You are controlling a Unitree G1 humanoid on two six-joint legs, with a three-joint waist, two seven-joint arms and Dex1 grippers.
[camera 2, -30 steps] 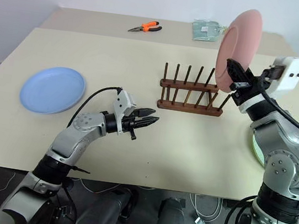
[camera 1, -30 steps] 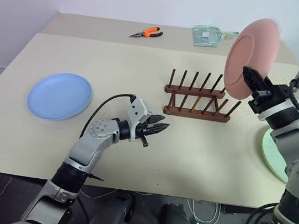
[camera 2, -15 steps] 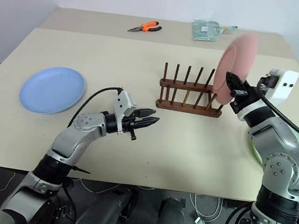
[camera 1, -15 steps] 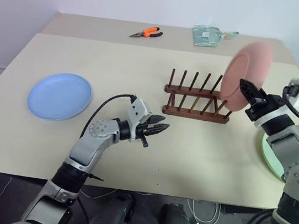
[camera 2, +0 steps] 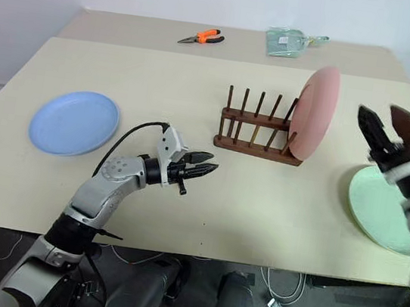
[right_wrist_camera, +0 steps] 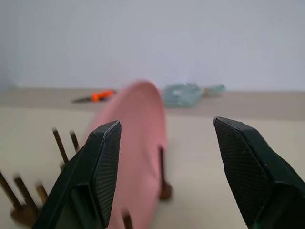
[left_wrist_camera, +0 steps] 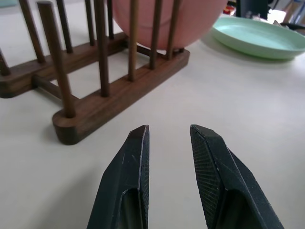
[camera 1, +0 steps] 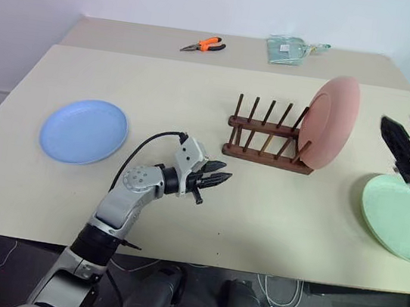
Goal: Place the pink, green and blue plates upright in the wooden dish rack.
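Pale beige surface (camera 1: 197, 99) against a plain white wall; a second, slightly darker strip of surface runs along the far edge.

Wooden dish rack (camera 1: 267, 143) stands right of centre: dark brown, two base rails, upright pegs. Pink plate (camera 1: 329, 122) stands on edge in the rack's right-end slot, tilted slightly, lower rim down between the pegs and the rail ends. Nothing grips it.

Blue plate (camera 1: 84, 130) lies flat at the far-left side of the surface, well apart from the rack. Green plate (camera 1: 401, 217) lies flat near the right edge, right of the rack and apart from it.

Left pincer (camera 1: 218, 178) hovers low over the surface, near side of the rack and a little to its left, pointing toward it. Fingers narrow, a small gap between the tips, holding nothing. Left wrist view: rack's near rail and pegs just ahead of the fingertips (left_wrist_camera: 138, 143), pink plate behind them, green plate beyond.

Right pincer (camera 2: 390, 122) sits right of the pink plate, above the green plate, clear of both. Fingers spread wide, empty. Right wrist view: pink plate and rack pegs ahead, seen between the two fingers.

Far strip: orange-handled pliers (camera 1: 203, 44) left of centre, a clear plastic packet (camera 1: 290, 49) to their right.
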